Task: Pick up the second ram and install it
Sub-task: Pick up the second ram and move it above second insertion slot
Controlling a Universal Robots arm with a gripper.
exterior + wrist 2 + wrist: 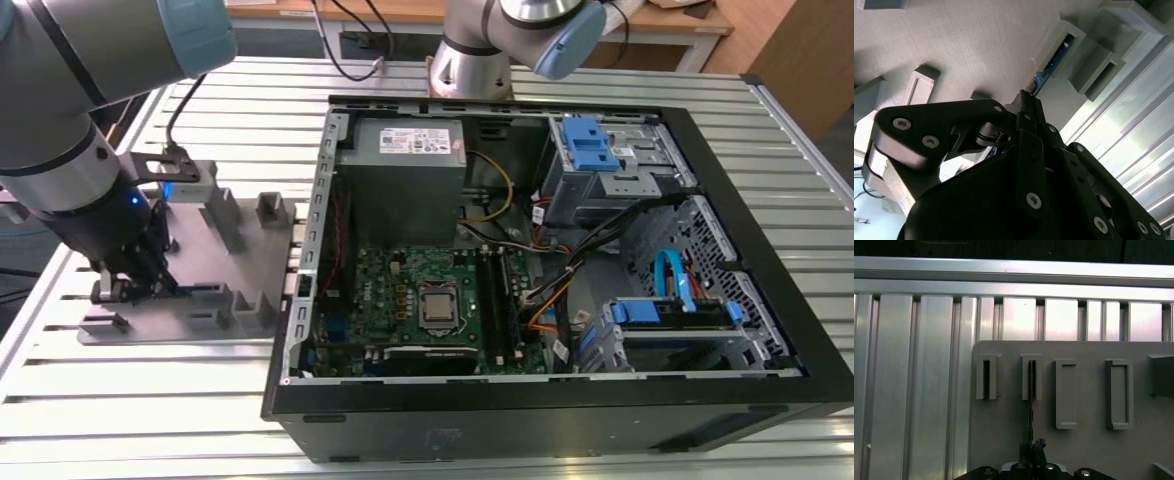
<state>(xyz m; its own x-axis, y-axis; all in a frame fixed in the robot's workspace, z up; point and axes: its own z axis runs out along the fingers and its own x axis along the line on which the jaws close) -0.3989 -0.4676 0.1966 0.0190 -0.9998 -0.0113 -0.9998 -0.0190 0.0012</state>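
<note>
The second ram (200,289) stands on edge in the grey holder tray (251,262) at the exterior view's left. One end sits in a slotted block. In the second wrist view its blue board (1054,60) runs from that block to my gripper (1026,97). In the first wrist view it is a thin dark line (1030,405) ending between the fingertips of the gripper (1032,447). My gripper (134,288) is low over the tray's near end, shut on the second ram's free end. The stick still rests in the tray (1089,450).
The open computer case (561,400) lies to the exterior view's right of the tray, with the motherboard (400,300) and its memory slots (501,300) inside. Another arm's base (470,60) stands behind the case. The table (134,400) is ribbed aluminium.
</note>
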